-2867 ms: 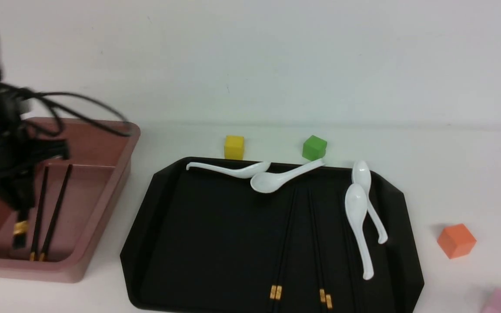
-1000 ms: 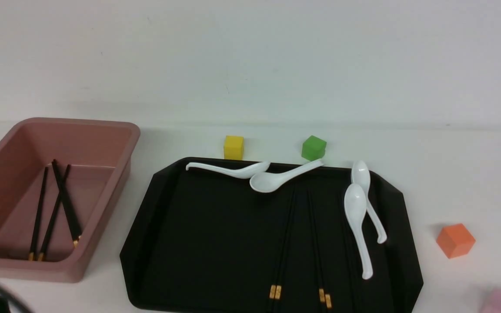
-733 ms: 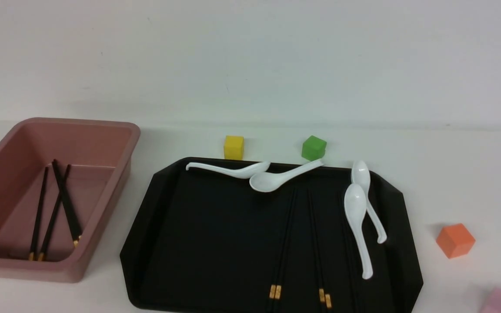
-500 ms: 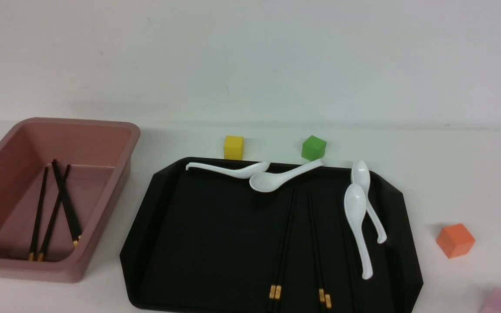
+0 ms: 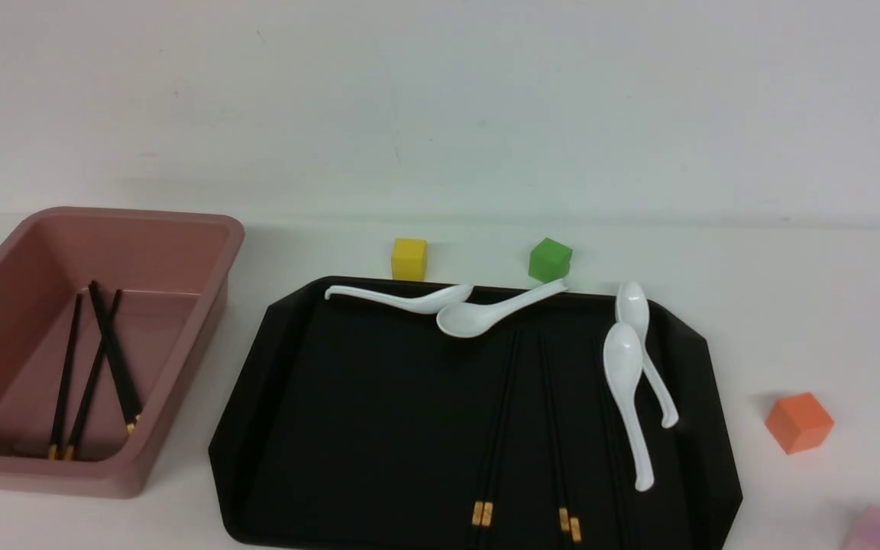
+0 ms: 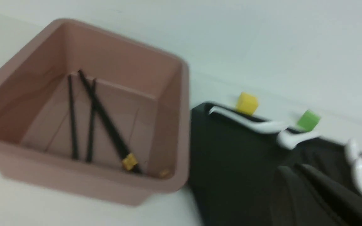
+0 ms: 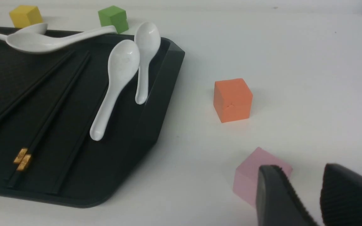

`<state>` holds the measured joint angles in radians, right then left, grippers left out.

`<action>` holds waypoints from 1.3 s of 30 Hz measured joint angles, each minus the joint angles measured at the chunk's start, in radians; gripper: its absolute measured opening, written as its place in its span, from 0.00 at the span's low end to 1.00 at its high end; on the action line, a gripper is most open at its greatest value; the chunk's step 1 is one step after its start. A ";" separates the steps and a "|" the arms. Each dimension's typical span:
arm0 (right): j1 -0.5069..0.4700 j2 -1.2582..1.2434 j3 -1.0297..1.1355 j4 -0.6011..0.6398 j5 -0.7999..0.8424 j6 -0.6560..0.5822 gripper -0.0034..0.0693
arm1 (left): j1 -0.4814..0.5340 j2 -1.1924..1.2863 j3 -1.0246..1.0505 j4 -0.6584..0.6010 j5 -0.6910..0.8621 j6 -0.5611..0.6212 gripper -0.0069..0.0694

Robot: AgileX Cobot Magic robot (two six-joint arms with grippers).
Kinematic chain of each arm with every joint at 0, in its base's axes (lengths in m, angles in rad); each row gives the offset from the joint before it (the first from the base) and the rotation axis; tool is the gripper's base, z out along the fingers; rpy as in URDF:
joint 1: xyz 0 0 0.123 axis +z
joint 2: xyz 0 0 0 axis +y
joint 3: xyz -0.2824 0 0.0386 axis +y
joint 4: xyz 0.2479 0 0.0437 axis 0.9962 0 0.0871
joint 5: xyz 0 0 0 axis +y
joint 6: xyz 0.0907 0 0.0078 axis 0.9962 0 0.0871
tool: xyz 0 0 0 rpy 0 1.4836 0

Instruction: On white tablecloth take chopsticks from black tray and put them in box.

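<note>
On the white tablecloth (image 5: 791,305) the pink box (image 5: 203,321) stands at the left. Black chopsticks (image 5: 92,367) lie in it, one pair crossing the other. On the black tray (image 5: 363,412) two more chopstick pairs (image 5: 497,428) lie side by side, gold bands toward me. Neither gripper appears in the front view. In the left wrist view my left gripper (image 6: 294,168) is shut and empty and drawn back in front of the box (image 6: 121,59). My right gripper (image 7: 300,168) stands open and empty over the cloth, right of the tray (image 7: 156,103).
Several white spoons (image 5: 627,382) lie along the tray's far and right sides. A yellow cube (image 5: 409,258) and a green cube (image 5: 550,260) sit behind the tray. An orange cube (image 5: 799,422) and a pink cube (image 7: 250,175) sit to its right.
The left arm, earlier over the box with chopsticks, has let them go and drawn back out of the front view at the lower left. A crossed pair now lies in the box.
</note>
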<state>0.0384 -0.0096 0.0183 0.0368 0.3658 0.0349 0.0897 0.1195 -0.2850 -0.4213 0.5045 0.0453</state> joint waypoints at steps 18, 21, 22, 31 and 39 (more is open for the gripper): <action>0.000 0.000 0.000 0.000 0.000 0.000 0.38 | -0.219 -0.131 0.313 0.320 -0.105 -0.246 0.09; 0.000 0.000 0.000 0.000 0.000 0.000 0.38 | -0.194 -0.131 0.315 0.320 -0.106 -0.246 0.09; 0.000 0.000 0.000 0.000 0.000 0.000 0.38 | -0.181 -0.131 0.315 0.320 -0.106 -0.246 0.09; 0.000 0.000 0.000 0.000 0.000 0.000 0.38 | -0.115 -0.131 0.315 0.320 -0.112 -0.246 0.10; 0.000 0.000 0.000 0.000 0.000 0.000 0.38 | -0.115 -0.131 0.315 0.320 -0.112 -0.246 0.11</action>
<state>0.0384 -0.0096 0.0183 0.0368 0.3658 0.0349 -0.0257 -0.0117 0.0295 -0.1017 0.3922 -0.2008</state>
